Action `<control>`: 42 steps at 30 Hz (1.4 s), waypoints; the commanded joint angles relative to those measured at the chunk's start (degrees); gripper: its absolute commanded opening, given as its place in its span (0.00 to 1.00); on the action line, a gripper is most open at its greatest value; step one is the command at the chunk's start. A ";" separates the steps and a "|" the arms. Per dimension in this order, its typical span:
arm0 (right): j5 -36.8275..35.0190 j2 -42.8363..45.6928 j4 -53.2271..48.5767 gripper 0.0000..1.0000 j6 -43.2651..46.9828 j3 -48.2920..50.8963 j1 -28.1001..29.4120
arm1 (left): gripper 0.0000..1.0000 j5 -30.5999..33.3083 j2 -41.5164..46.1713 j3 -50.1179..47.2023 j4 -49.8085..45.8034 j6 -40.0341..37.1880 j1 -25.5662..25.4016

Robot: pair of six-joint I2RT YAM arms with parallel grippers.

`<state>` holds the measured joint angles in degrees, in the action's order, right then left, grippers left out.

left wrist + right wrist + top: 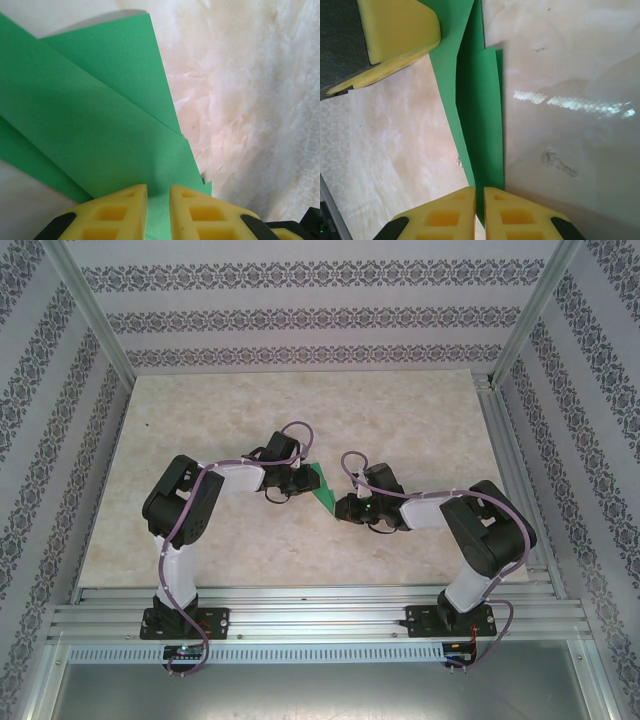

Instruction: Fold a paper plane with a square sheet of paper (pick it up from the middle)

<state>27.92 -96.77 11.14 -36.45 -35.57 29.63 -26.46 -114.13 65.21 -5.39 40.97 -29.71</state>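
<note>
My left hand (158, 200) is pressed nearly together, pinching the near edge of the green paper (100, 125) between its yellow pads (120, 212). In that wrist view the paper spreads away from the pads in overlapping creased layers with a slanting fold line across them. My right hand (480, 200) is closed the same way on a narrow strip of the paper, which runs straight up from its tips as a folded flap.

From above, the two hands face each other over the middle of the surface (420, 420), and the paper bridges the small gap between them. I can't tell whether it touches the surface.

The surface is a pale, marble-patterned slab, cream with faint pinkish veining, and glare streaks show in the right wrist view. Aluminium rails (320, 605) run along its near edge, where both arm bases are bolted. Metal posts (95, 310) rise at the far corners. The walls (300, 315) carry wallpaper in bands of grey ornamental pattern.
</note>
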 commanded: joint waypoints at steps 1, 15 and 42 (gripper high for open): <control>-1.56 0.65 -5.86 0.09 2.31 -0.12 0.60 | 0.21 2.79 -1.93 0.62 -2.26 -0.32 -0.23; -3.25 5.43 -8.48 0.14 0.49 -0.85 1.02 | 0.22 2.94 -2.24 0.98 -3.06 -0.46 -0.20; -11.31 -5.14 -17.45 0.11 1.30 -15.96 5.83 | 0.20 3.41 -2.75 2.13 -4.68 -0.13 -0.28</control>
<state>17.82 -101.82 -5.78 -34.81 -51.81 36.23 -26.20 -114.85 66.72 -7.16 40.97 -29.78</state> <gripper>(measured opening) 0.113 0.202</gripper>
